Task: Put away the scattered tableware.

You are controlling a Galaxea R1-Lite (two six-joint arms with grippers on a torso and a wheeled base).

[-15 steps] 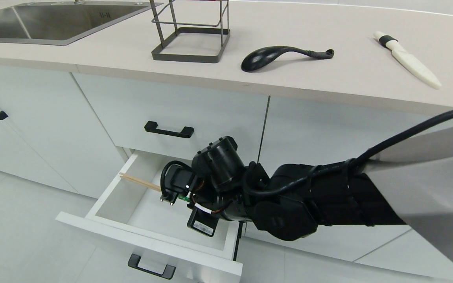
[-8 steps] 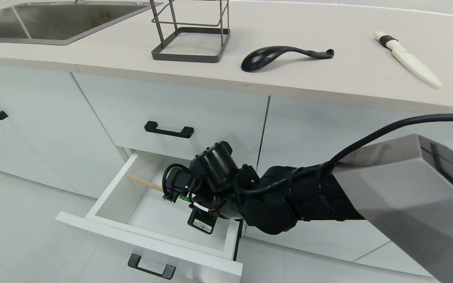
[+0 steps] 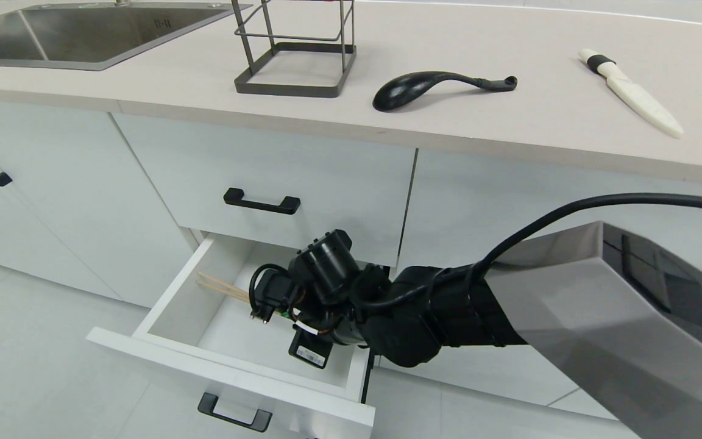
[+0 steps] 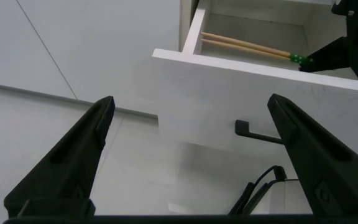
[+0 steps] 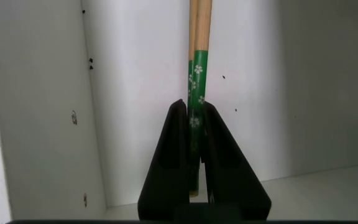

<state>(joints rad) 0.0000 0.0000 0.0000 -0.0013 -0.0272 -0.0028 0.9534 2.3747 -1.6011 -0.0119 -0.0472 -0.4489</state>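
Head view: right gripper [image 3: 259,300] sitting inside open drawer [image 3: 229,366], lower centre; chopsticks [image 3: 223,286] pointing at drawer's left wall. Black ladle [image 3: 430,85] and white knife [image 3: 631,91] lying on counter, upper right.
Left wrist view: left gripper [image 4: 191,106] hanging spread wide, empty, before drawer front.
Right wrist view: fingers clamping chopsticks' green ends.
Step, judging: depositing chopsticks. Next: let go, back out, fetch ladle.

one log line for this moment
right gripper shut on chopsticks in open drawer | left gripper open near drawer front | ladle, knife on counter

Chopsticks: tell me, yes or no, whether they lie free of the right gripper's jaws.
No, the right gripper has its jaws shut on the green end of the chopsticks.
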